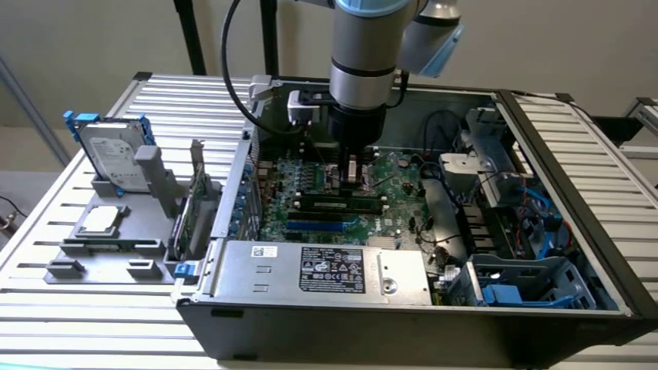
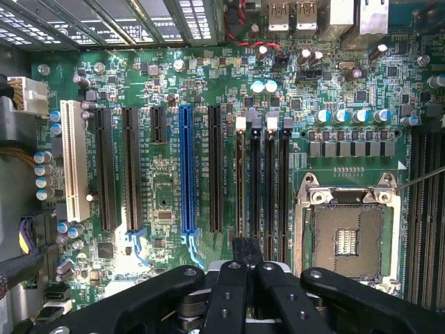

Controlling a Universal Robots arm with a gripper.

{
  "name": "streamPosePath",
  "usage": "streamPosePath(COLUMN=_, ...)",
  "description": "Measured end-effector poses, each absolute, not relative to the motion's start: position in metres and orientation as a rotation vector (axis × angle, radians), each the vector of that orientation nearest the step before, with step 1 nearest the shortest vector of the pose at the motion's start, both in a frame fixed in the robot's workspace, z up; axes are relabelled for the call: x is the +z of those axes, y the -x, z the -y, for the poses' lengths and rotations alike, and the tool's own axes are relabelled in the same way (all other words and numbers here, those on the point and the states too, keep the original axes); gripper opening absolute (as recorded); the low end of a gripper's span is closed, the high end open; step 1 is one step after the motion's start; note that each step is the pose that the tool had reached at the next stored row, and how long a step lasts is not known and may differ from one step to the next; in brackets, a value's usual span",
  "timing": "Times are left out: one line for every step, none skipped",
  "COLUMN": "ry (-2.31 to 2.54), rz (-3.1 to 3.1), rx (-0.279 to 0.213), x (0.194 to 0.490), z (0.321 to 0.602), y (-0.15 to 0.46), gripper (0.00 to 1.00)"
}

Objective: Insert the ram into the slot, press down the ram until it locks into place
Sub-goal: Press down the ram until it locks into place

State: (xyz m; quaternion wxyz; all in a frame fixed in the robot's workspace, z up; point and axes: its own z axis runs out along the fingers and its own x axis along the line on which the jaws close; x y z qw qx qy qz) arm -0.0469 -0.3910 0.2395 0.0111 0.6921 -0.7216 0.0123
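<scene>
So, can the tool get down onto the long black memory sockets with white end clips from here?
Probably yes. The tool hangs low inside the open black computer case, close beside the black sockets, and nothing lies over them in the wrist view.

The exterior view looks down into the open computer case (image 1: 411,308); the wrist view faces its motherboard (image 2: 167,202) closely.

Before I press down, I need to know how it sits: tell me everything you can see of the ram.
The ram is a long, thin green board with dark chips and a pale label. It stands on its long edge in a black slot on the motherboard. The gripper is just above it; contact and clip locking cannot be told.
</scene>
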Motion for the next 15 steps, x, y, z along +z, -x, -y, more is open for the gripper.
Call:
streamPosePath(ry=-2.159, rz=2.251, rx=0.038, x=0.2395, z=0.3906, y=0.0471, gripper=0.1)
streamPosePath(ry=-2.159, rz=2.251, rx=0.038, x=0.2394, z=0.39, y=0.0475, gripper=0.1)
streamPosePath(ry=-2.159, rz=2.252, rx=0.038, x=0.2392, z=0.3897, y=0.0477, gripper=0.1)
streamPosePath(ry=-2.159, rz=2.251, rx=0.038, x=0.2389, z=0.3895, y=0.0477, gripper=0.1)
streamPosePath(ry=-2.159, rz=2.251, rx=0.039, x=0.2384, z=0.3894, y=0.0477, gripper=0.1)
streamPosePath(ry=-2.16, rz=2.252, rx=0.039, x=0.2378, z=0.3892, y=0.0478, gripper=0.1)
streamPosePath(ry=-2.16, rz=2.252, rx=0.039, x=0.237, z=0.389, y=0.0478, gripper=0.1)
streamPosePath(ry=-2.16, rz=2.252, rx=0.04, x=0.236, z=0.3888, y=0.0478, gripper=0.1)
streamPosePath(ry=-2.16, rz=2.252, rx=0.04, x=0.2348, z=0.3886, y=0.0478, gripper=0.1)
streamPosePath(ry=-2.16, rz=2.252, rx=0.04, x=0.2338, z=0.3883, y=0.0478, gripper=0.1)
streamPosePath(ry=-2.16, rz=2.252, rx=0.04, x=0.2328, z=0.388, y=0.0478, gripper=0.1)
streamPosePath(ry=-2.16, rz=2.252, rx=0.04, x=0.2318, z=0.3878, y=0.0479, gripper=0.1)
streamPosePath(ry=-2.16, rz=2.252, rx=0.04, x=0.2308, z=0.3876, y=0.0478, gripper=0.1)
streamPosePath(ry=-2.16, rz=2.252, rx=0.041, x=0.2301, z=0.3875, y=0.0479, gripper=0.1)
streamPosePath(ry=-2.159, rz=2.251, rx=0.041, x=0.2295, z=0.3874, y=0.0479, gripper=0.1)
